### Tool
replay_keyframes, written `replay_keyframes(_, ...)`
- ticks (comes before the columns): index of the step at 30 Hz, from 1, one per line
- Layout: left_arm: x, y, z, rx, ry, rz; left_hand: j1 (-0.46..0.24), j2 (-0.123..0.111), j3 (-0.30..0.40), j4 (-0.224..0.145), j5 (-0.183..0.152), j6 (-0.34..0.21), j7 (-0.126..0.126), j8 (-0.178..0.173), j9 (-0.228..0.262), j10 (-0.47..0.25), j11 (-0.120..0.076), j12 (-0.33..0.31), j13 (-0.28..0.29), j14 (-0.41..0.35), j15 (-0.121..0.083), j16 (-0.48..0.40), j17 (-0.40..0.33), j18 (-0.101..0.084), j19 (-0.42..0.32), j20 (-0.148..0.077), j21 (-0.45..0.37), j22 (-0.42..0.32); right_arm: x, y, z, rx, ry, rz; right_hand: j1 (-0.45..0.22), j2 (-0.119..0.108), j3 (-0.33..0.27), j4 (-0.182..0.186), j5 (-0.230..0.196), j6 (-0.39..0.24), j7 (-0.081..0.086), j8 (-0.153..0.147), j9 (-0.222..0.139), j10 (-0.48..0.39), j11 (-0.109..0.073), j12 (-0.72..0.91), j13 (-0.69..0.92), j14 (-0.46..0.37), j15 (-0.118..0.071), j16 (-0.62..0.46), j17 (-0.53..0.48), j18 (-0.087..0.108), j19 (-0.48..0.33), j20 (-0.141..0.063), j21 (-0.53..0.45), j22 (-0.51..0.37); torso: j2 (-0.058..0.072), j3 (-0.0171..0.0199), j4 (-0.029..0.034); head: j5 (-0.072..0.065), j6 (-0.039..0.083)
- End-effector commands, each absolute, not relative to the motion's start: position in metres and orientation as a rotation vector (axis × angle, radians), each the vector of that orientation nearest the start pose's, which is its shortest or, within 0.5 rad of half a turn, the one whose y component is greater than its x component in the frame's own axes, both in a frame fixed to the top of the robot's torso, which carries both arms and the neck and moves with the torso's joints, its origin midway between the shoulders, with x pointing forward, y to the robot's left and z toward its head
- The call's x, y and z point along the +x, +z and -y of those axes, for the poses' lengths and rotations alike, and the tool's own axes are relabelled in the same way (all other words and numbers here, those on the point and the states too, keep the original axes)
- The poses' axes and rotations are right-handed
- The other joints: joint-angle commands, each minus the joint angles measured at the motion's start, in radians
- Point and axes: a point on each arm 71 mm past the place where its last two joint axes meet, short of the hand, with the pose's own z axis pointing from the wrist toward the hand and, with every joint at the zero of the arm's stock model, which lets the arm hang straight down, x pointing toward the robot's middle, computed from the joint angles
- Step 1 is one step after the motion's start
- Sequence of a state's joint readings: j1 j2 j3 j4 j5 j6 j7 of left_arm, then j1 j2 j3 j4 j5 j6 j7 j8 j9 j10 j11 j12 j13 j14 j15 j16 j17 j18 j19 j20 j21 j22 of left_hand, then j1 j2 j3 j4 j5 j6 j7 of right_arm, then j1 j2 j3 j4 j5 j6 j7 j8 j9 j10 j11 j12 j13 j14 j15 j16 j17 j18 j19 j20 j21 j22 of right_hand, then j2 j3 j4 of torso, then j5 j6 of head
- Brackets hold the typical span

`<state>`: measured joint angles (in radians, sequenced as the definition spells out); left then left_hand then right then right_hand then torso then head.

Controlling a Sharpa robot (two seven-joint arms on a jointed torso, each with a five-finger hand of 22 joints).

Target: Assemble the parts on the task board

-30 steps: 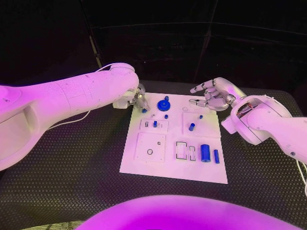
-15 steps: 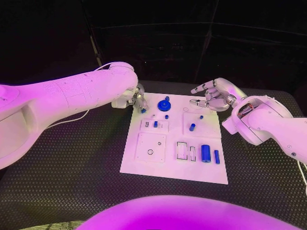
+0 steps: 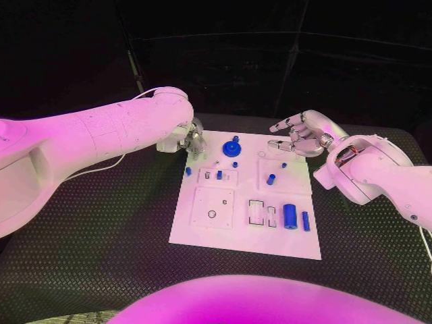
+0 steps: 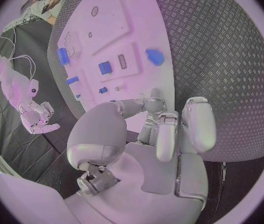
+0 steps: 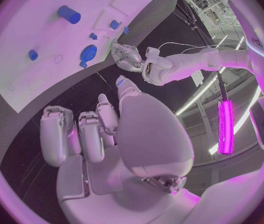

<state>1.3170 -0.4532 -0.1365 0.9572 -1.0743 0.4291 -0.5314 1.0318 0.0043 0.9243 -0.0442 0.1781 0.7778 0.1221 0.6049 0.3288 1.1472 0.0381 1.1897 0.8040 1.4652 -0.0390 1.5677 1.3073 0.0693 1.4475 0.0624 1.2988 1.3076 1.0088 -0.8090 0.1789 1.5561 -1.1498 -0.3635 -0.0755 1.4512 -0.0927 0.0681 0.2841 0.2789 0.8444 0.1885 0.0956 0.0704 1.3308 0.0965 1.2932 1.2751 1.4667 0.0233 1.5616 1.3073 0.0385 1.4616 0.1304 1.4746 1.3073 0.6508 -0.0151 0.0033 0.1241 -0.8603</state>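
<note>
Head view shows the white task board [image 3: 245,233] in the middle of the black table [image 3: 90,236]. The left hand [image 3: 185,138] hovers at the board's far left corner with its fingers curled in and nothing in them. A small blue part [image 3: 187,171] lies on the board's left edge, just beside and a little nearer than this hand. I judge it is the piece to pick next. The right hand [image 3: 302,135] hangs above the far right corner, its fingers apart and holding nothing.

To do this step well, the left hand should first spread its fingers, then come straight down over the small part and pinch it by its sides. The part sits very close to the edge, so a sideways push could roll it onto the table. The blue knob [image 3: 231,146] stands near, and the fingers must not touch it.
</note>
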Motion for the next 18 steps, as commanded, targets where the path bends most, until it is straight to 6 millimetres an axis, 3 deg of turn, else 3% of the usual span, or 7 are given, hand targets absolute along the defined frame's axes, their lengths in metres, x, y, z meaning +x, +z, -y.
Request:
replay_keyframes(1,0.5638,-0.2294,-0.1860,-0.064,-0.112,-2.503,-0.005,-0.003,0.133,-0.126,0.007,0.009,0.002,-0.006,-0.004,0.003,0.000,0.005,-0.001,0.106,0.005,0.003,0.263,0.002,0.003,0.007,0.006,0.036,0.4760,-0.1910,0.1820,0.272,0.945,-1.664,-0.009,-0.003,-0.005,0.001,0.006,-0.008,0.001,0.000,-0.001,-0.003,0.004,0.004,0.000,0.097,-0.001,-0.003,0.242,0.010,0.000,-0.004,-0.007,0.030,0.001,-0.0001,-0.0008,0.000,-0.001)
replay_keyframes(18,0.5646,-0.2279,-0.1888,-0.086,-0.120,-2.475,-0.014,-0.011,0.129,-0.133,0.004,0.017,0.005,-0.014,-0.011,0.001,0.002,0.005,-0.007,0.106,0.006,0.003,0.263,0.003,0.000,0.008,0.003,0.035,0.4762,-0.1912,0.1817,0.272,0.946,-1.664,-0.009,-0.003,-0.005,0.001,0.006,-0.008,0.001,0.000,-0.001,-0.003,0.004,0.004,0.000,0.097,-0.001,-0.003,0.242,0.010,0.000,-0.004,-0.007,0.030,0.000,-0.0003,-0.0006,0.003,-0.005)
